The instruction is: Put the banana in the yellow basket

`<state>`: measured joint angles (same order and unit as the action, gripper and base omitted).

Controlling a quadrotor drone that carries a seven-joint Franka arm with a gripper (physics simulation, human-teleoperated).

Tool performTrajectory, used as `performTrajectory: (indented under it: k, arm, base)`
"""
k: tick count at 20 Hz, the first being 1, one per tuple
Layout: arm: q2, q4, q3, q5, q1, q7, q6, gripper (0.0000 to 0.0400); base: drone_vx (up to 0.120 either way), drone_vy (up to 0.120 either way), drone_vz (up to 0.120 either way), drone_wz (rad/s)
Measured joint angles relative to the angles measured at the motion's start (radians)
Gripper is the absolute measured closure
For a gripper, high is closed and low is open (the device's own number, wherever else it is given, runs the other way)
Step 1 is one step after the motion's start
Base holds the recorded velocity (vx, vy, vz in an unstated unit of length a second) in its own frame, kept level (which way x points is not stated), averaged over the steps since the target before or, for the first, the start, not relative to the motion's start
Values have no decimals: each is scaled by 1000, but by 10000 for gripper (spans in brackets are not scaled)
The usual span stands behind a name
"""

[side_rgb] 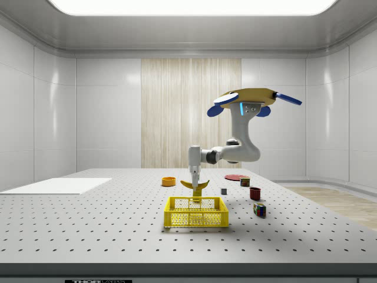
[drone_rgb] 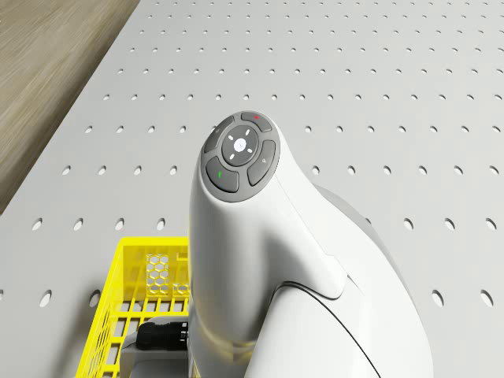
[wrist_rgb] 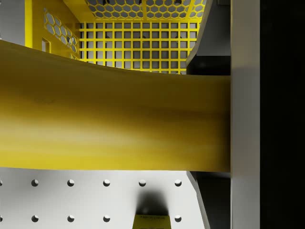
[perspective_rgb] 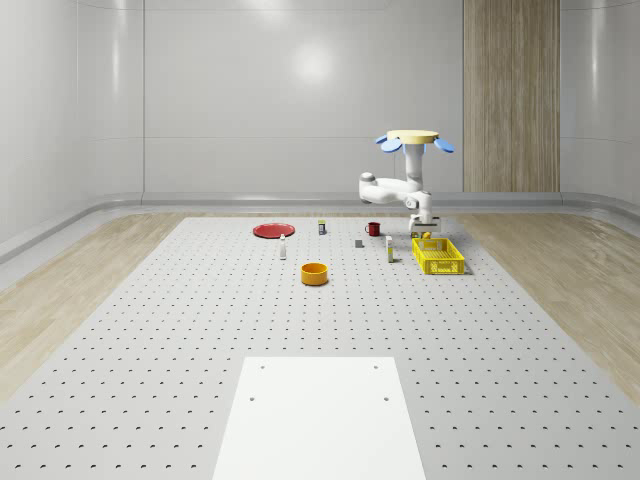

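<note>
The banana (side_rgb: 195, 186) hangs just above the yellow basket (side_rgb: 195, 212), and my gripper (side_rgb: 194, 178) is shut on it, pointing straight down. In the whole-scene view the gripper (perspective_rgb: 424, 224) and banana (perspective_rgb: 426, 236) are over the far end of the basket (perspective_rgb: 438, 256). The drone (perspective_rgb: 413, 139) hovers high above the table, a little behind the basket, with its arm (drone_rgb: 260, 236) bent down. In the wrist view the banana (wrist_rgb: 114, 119) crosses the picture against one finger (wrist_rgb: 245, 119). The basket's mesh (wrist_rgb: 138, 43) lies under it on one side and bare table on the other.
On the perforated table stand an orange bowl (perspective_rgb: 315, 273), a red plate (perspective_rgb: 273, 230), a red mug (perspective_rgb: 373, 228), a grey cube (perspective_rgb: 358, 242) and small bottles (perspective_rgb: 283, 250). A colour cube (side_rgb: 259, 209) lies near the basket. A white sheet (perspective_rgb: 320, 420) covers the table's near part.
</note>
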<state>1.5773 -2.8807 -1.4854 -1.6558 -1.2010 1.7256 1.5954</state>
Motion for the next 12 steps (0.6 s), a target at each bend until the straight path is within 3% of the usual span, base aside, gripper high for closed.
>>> performTrajectory:
  k: [2, 9, 12]
  arm:
    - [1, 0, 0, 0, 0, 0, 1, 205]
    - [4, 0, -1, 1, 0, 0, 4, 205]
    - [5, 0, -1, 2, 0, 0, 5, 205]
  base:
    - [0, 120, 0, 0]
    - [0, 120, -109, 0]
    - [0, 120, -27, 0]
